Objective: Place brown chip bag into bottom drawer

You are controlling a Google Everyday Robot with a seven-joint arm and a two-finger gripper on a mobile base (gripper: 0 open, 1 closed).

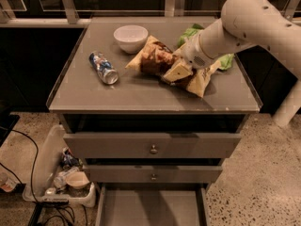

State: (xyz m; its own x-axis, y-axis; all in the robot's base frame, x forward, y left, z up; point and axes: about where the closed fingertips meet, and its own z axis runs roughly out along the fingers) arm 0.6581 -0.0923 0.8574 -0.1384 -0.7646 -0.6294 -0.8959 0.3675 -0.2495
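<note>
Claw (181, 66) sits on brown chip bag (153, 59) across bag's middle, mid counter (94, 95). Grip state: partly open, closing. I'd confirm solid pinch on crinkly edge, lift w/o snagging green bag (190, 32) at 1 o'clock, then go to bottom drawer (150, 206), open at 6.

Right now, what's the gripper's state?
Gripper: down at the brown chip bag on the cabinet top; partly open and closing.

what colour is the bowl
The bowl is white, camera view; gripper at the brown chip bag.
</note>
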